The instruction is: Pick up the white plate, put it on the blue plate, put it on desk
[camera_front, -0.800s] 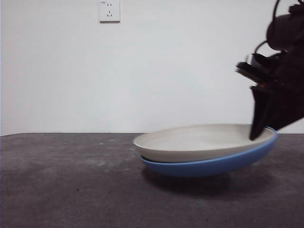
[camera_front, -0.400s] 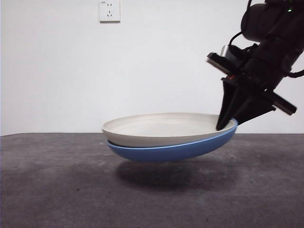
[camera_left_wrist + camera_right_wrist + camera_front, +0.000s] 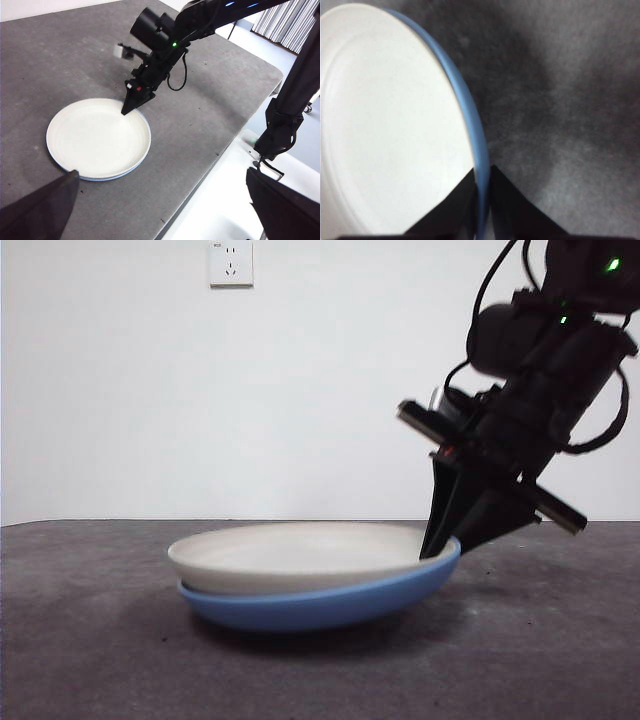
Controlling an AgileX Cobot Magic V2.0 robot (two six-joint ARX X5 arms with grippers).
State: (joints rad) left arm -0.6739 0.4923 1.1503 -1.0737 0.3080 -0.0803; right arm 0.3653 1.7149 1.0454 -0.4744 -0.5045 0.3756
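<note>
The white plate (image 3: 290, 552) lies nested in the blue plate (image 3: 320, 608), and the stack rests on the desk (image 3: 90, 650), its right side slightly raised. My right gripper (image 3: 440, 548) comes down from the upper right and is shut on the blue plate's right rim, one jaw inside over the white plate, one outside. The right wrist view shows the white plate (image 3: 385, 125), the blue rim (image 3: 470, 117) and the gripper (image 3: 482, 187) pinching that rim. The left wrist view shows the white plate (image 3: 97, 137), the blue rim (image 3: 102, 178) and the right gripper (image 3: 126, 110). My left gripper (image 3: 161, 175) is open, high above the desk.
A wall socket (image 3: 230, 262) sits on the white wall behind. In the left wrist view the desk's edge (image 3: 220, 155) runs close to the plates, with pale floor and a dark arm base (image 3: 285, 125) beyond it.
The right gripper has carried the stacked plates left and down. They hung tilted in the air before and now sit on the desk.
</note>
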